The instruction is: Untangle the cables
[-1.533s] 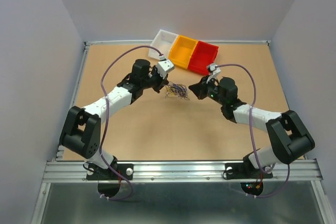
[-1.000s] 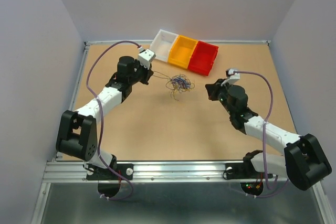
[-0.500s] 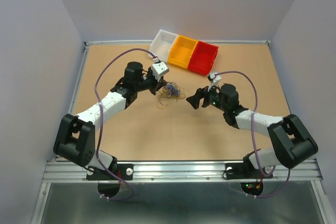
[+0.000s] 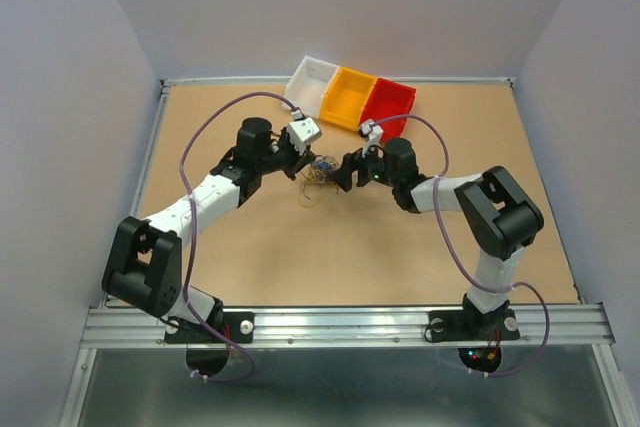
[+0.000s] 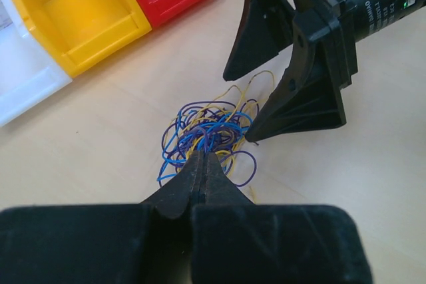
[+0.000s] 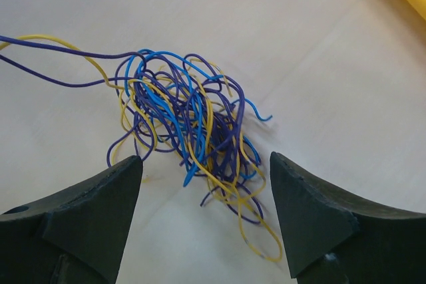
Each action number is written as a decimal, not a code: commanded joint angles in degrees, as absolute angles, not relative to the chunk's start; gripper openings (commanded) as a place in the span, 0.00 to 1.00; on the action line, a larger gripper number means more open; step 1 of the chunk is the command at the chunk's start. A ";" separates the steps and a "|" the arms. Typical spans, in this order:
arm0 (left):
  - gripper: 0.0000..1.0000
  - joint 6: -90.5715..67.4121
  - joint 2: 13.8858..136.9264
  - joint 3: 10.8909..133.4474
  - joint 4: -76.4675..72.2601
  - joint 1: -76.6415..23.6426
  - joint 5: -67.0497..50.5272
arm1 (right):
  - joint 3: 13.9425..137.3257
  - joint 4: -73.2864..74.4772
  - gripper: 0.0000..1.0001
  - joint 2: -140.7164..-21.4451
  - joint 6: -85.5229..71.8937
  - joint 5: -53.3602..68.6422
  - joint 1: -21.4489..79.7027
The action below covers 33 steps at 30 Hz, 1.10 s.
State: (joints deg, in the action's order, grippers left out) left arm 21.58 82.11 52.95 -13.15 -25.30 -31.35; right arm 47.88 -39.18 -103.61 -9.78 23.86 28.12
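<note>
The cables (image 4: 323, 169) are a small tangle of thin blue, purple and yellow wires hanging from my left gripper between my two grippers. My left gripper (image 4: 304, 161) sits at the tangle's left side. Its fingers (image 5: 200, 164) are pressed shut, with strands of the cables (image 5: 206, 134) running into the tips. My right gripper (image 4: 345, 170) is at the right side of the tangle, tips nearly level and open. In the right wrist view its fingertips (image 6: 126, 171) straddle the near end of the cables (image 6: 193, 124) without touching them. Two strands stretch taut off the left edge there.
Three bins stand in a row at the back: white bin (image 4: 308, 77), yellow bin (image 4: 348, 97) and red bin (image 4: 390, 107), just behind the right wrist. A loose yellow loop (image 4: 312, 196) trails from the tangle toward the near side. Lilac arm cables arch over both arms.
My right gripper has opened and swung left up to the tangle. The left gripper came back toward the centre with its strands, and the tangle has bunched up; it has barely moved for half a second.
</note>
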 commanded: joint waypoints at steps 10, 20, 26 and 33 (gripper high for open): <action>0.04 21.80 83.76 54.75 -15.11 -25.40 -23.83 | 53.09 -42.36 0.00 -107.24 -9.14 22.85 31.20; 0.75 24.08 82.27 51.86 -17.67 -25.05 -24.60 | 40.70 -43.95 0.01 -91.51 -12.91 26.98 31.64; 0.75 25.93 79.54 49.84 -17.67 -25.22 -32.42 | 40.52 -41.05 0.01 -88.60 -13.45 28.39 32.87; 0.75 30.05 77.87 48.69 -15.91 -26.89 -38.49 | 40.87 -39.29 0.00 -87.36 -13.18 27.77 34.10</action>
